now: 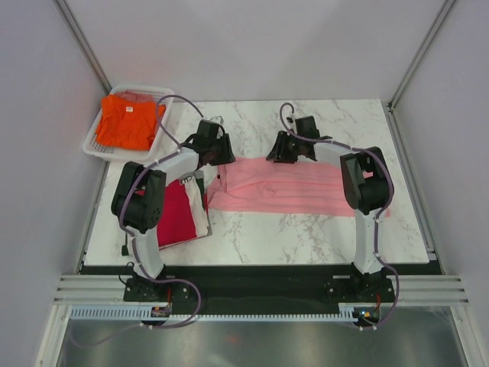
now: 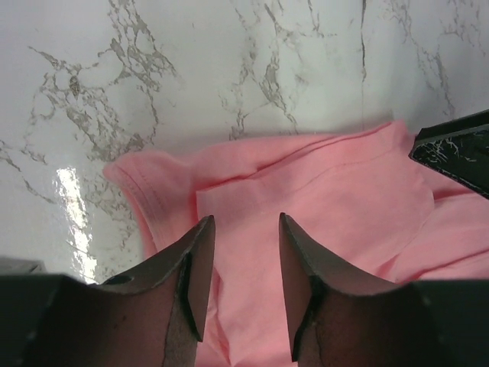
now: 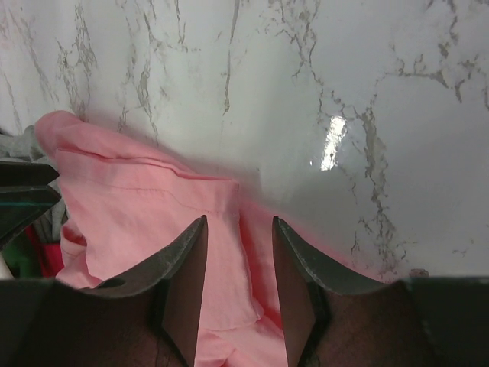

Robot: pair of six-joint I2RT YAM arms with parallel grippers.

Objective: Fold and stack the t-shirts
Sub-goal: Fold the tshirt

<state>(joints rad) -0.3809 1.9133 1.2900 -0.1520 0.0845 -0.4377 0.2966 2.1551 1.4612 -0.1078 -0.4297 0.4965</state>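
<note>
Pink tee (image 1: pixel 298 191) laid as a long doubled band across mid desk (image 1: pixel 306 245), creased lengthwise, far edge nearest both wrists. Left fingers (image 2: pixel 195 264) over its far left corner, by the sleeve hem. Right fingers (image 3: pixel 187 267) over the far edge, nearer the middle of the band. Both pairs parted, pink cloth showing in the gap, nothing visibly pinched. Cannot tell whether tips touch the fabric.

Red tee (image 1: pixel 176 218) folded at the near left of the desk, partly under the left arm, with a pale garment (image 1: pixel 201 208) along its right edge. Orange tee (image 1: pixel 128 122) heaped in white basket (image 1: pixel 93 151) at the far left corner.

Handling, as judged:
- Thin cotton, light and limp, no stiffness to keep a shape.
- Likely to sag between two grips and wrinkle readily.
- Glossy marble, so likely to slide rather than catch.

Best taken at the far edge, both layers together, two pinches spaced well apart, low to the surface. Hemmed sleeve edge thicker, probably a surer bite. Risk: catching the top layer only, so the fold opens on the lift.
</note>
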